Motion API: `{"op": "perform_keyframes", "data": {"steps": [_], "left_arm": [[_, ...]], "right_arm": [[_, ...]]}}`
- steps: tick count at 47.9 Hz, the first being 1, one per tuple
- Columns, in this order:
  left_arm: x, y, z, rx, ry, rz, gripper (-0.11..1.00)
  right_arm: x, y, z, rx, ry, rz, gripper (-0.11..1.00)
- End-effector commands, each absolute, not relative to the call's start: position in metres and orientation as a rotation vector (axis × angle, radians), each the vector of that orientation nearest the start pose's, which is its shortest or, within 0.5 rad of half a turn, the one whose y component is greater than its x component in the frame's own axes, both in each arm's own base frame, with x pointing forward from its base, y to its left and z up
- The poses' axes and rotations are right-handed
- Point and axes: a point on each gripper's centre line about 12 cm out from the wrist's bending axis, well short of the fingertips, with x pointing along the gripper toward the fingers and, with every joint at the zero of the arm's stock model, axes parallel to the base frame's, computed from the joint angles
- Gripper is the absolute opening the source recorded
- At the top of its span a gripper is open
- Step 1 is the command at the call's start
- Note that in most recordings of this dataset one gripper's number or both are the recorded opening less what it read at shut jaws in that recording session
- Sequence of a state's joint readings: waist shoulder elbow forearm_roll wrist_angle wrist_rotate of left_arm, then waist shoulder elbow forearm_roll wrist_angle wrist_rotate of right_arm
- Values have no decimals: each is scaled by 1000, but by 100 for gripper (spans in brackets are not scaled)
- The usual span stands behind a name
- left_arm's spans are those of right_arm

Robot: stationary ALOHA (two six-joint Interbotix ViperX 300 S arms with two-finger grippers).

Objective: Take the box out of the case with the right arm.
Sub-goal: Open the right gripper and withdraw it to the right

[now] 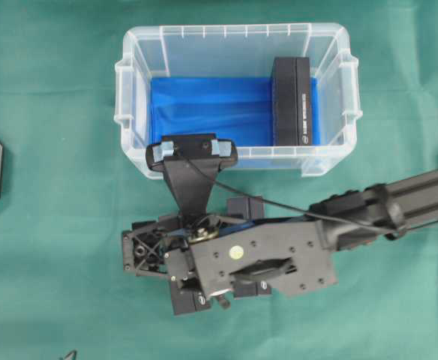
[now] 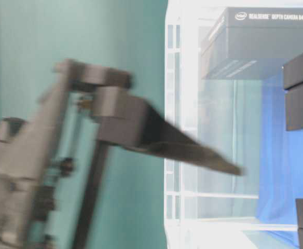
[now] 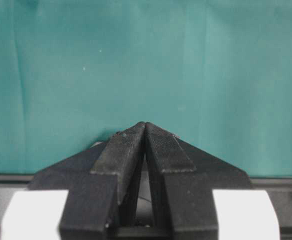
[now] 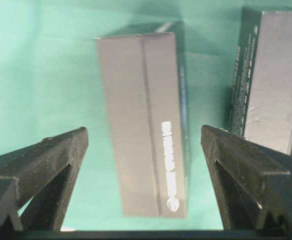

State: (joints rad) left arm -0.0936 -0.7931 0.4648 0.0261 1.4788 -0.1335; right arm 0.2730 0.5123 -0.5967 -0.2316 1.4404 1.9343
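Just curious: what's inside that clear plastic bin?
One black box stands at the right end of the case, on its blue bottom. The wrist camera hides part of the near edge.

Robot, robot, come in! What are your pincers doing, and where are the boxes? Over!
Right pincer open, above a box on the cloth. Left pincer shut, empty. One box left in the case. Nothing blocking.

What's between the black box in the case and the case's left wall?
Nothing: the overhead view shows only the case with its bare blue bottom between the box and that wall.
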Motion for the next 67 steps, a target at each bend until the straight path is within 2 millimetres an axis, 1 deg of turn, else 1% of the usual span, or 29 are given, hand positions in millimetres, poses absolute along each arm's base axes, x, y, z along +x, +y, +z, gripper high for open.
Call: {"op": "perform_keyframes", "data": {"steps": [1,14,18,28,34,42,49,57,58,60,67], "left_arm": [[162,-12,377,-49,1122,14,2],[162,-12,377,-48,1122,15,2],[162,-12,377,-48,1122,15,2],[162,-12,377,-50,1122,16,2],[162,-12,377,-50,1122,16,2],[162,-12,376,-49,1125,16,2],[162,-12,376,-49,1127,16,2],[162,-12,376,-48,1127,16,2],[162,-12,376,-48,1127,16,2],[162,-12,376,-47,1127,15,2],[162,-12,376,-44,1127,13,2]], "right_arm": [[502,110,315,1317,803,-1071,91],[502,107,315,1303,810,-1068,91],[499,107,317,1288,826,-1071,91],[476,108,324,1246,875,-1127,90],[459,107,327,1238,883,-1127,90],[428,107,329,1222,899,-1138,90],[390,105,332,1212,912,-1162,90],[347,103,329,1221,929,-1185,90],[339,103,330,1225,928,-1185,90],[328,102,329,1226,930,-1189,90],[291,104,327,1248,935,-1198,90]]}}
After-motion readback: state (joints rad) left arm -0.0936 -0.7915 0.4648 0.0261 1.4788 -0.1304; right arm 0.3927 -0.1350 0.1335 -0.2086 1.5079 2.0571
